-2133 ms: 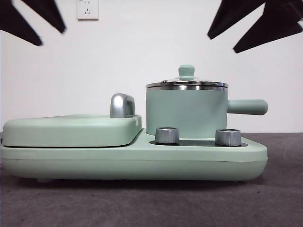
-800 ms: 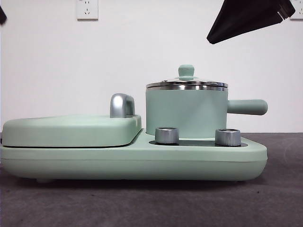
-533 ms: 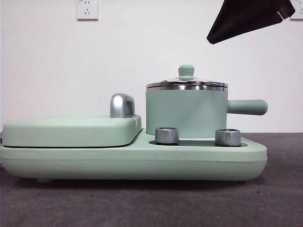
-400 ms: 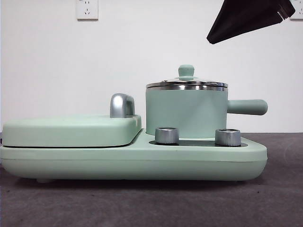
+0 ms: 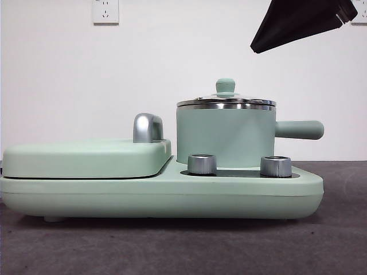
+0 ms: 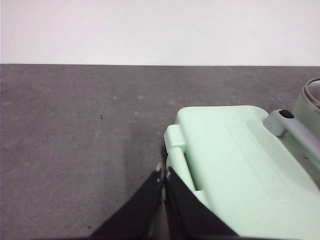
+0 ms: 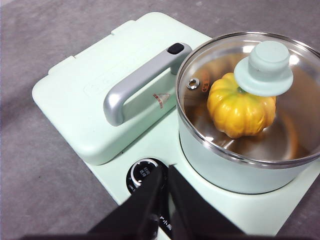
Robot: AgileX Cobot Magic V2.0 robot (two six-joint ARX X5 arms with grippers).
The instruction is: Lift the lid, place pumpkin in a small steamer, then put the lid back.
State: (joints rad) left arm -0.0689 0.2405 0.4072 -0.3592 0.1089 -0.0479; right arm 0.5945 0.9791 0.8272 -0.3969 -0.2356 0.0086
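Mint-green steamer (image 5: 225,136) sits on the cooker base (image 5: 160,195) in the front view, at about 3 o'clock of the flat cover (image 5: 86,157), w/ the lid (image 5: 226,98) seated level on its rim; side handle points to 3 o'clock, two dials (image 5: 202,164) in front. One dark arm tip shows at top right, approx. 1 o'clock above the pot, well clear of the knob, touching nothing. Left wrist view: left gripper (image 6: 163,176) has jaws pressed together, empty, hanging by the cover's outer edge over bare table (image 6: 75,140), likely moving out of the way. Right wrist view: right gripper (image 7: 166,175) also closed, empty, above the base near a dial, apart from the pot. Pumpkin (image 7: 241,106) lies inside the steamer, seen thru the glass, lid on top. Judging by this, task looks done; right arm seems parked, left still moving.
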